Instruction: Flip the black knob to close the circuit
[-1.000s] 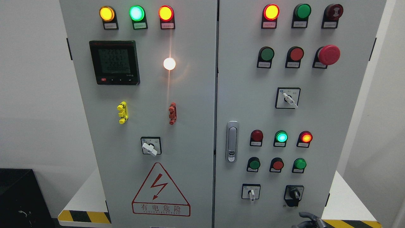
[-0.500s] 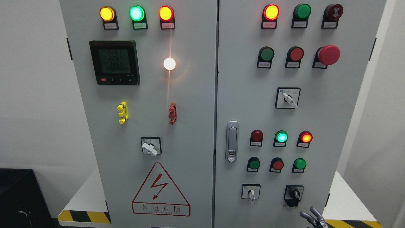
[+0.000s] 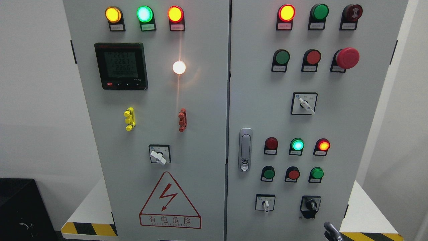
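The black knob (image 3: 310, 204) sits at the lower right of the grey cabinet's right door (image 3: 334, 134), on a black plate, with its handle pointing roughly straight up. Only a small grey part of my right hand (image 3: 331, 231) shows at the bottom edge, just below and slightly right of the knob, not touching it. My left hand is out of view.
A white-handled selector (image 3: 265, 205) sits left of the knob. Above it are three push buttons (image 3: 293, 174) and three indicator lamps (image 3: 297, 144). A door latch (image 3: 245, 149) is near the centre seam. A red mushroom button (image 3: 347, 57) is at the upper right.
My right hand came up from the bottom edge with fingers spread half a second ago, and has now dropped lower so only a small part shows. The knob has not moved.
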